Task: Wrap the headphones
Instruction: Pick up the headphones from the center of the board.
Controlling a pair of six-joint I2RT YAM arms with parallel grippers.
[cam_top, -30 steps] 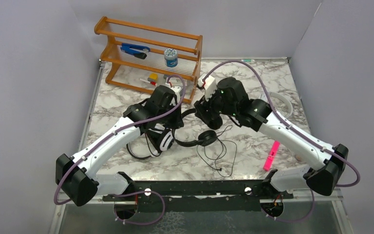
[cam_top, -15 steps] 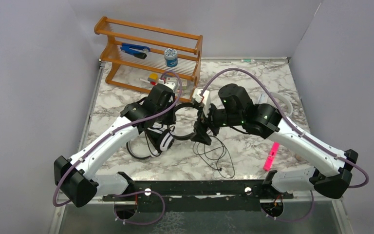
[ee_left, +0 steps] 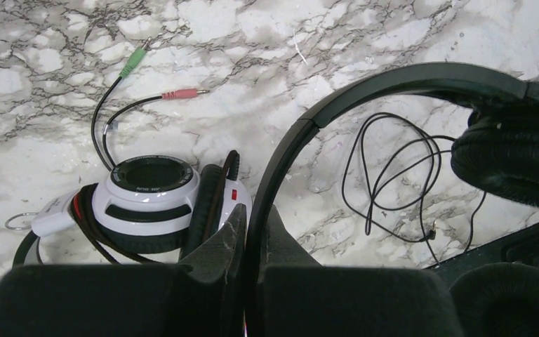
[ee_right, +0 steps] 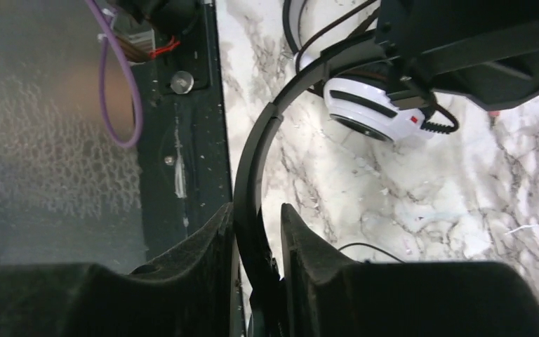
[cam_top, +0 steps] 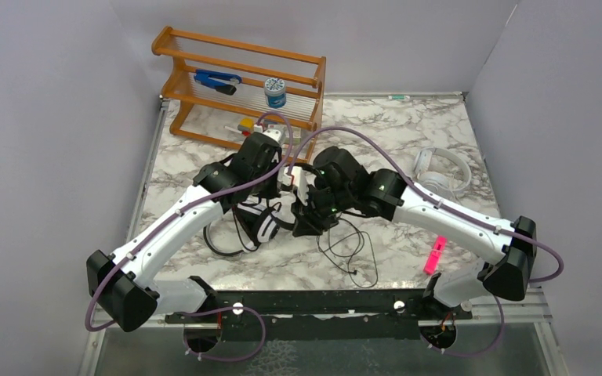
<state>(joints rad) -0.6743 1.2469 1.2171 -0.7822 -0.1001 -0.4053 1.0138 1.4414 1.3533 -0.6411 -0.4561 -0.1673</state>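
Note:
The black headphones [cam_top: 311,225] hang between both grippers above the marble table, and their thin black cord [cam_top: 353,249] trails in loose loops on the table. My left gripper [ee_left: 254,214] is shut on the headband [ee_left: 337,105]. My right gripper [ee_right: 258,209] is closing round the same band [ee_right: 256,154] near an ear cup. The white headphones with black pads [ee_left: 151,193] lie just under my left gripper, their cord wound round them. The all-white headphones [cam_top: 443,168] lie at the right, behind my right arm.
A wooden rack [cam_top: 239,86] with a blue tool and a small jar stands at the back left. A pink marker [cam_top: 436,251] lies near the right arm's base. Green [ee_left: 133,62] and pink [ee_left: 179,93] plugs rest on the marble. A black rail [cam_top: 313,301] lines the near edge.
My right arm swung left and down to the black headphones, and its jaws spread and then began closing round the headband. The headphones shifted left. The all-white headphones came into view.

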